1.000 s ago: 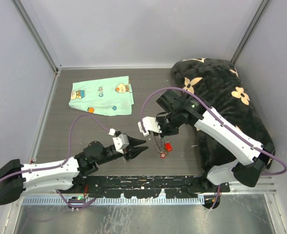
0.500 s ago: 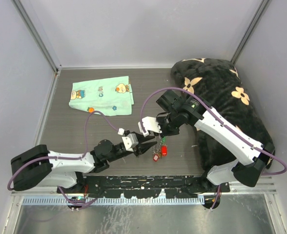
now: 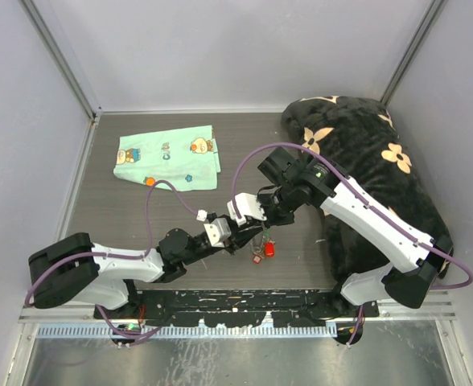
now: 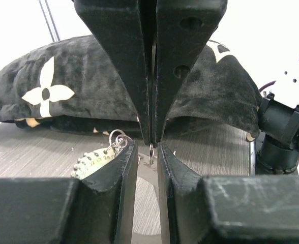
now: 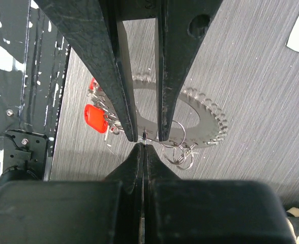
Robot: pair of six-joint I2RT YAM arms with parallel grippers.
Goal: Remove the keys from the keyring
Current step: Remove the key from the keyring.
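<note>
The keyring (image 5: 210, 119) is a flat silver toothed disc, and it hangs from my right gripper (image 5: 144, 145). That gripper is shut on a small split ring at the disc's rim. A red-headed key (image 5: 94, 118) and other small keys (image 3: 265, 250) dangle at one side, and loose split rings (image 5: 182, 152) at the other. My left gripper (image 4: 149, 152) faces the right one tip to tip. It is open, with a narrow gap. Its fingers (image 5: 120, 91) straddle the pinched ring without touching it. The toothed rim (image 4: 91, 161) shows left of its fingers.
A mint-green cartoon-print cloth (image 3: 168, 159) lies at the back left. A black cushion with cream flowers (image 3: 365, 169) fills the right side, close behind the right arm. A black rail (image 3: 236, 304) runs along the near edge. Grey walls enclose the table.
My left arm has reached right until its tips meet the right gripper's, and its jaws have narrowed. The right arm has hardly moved. The hanging keys have shifted slightly.
</note>
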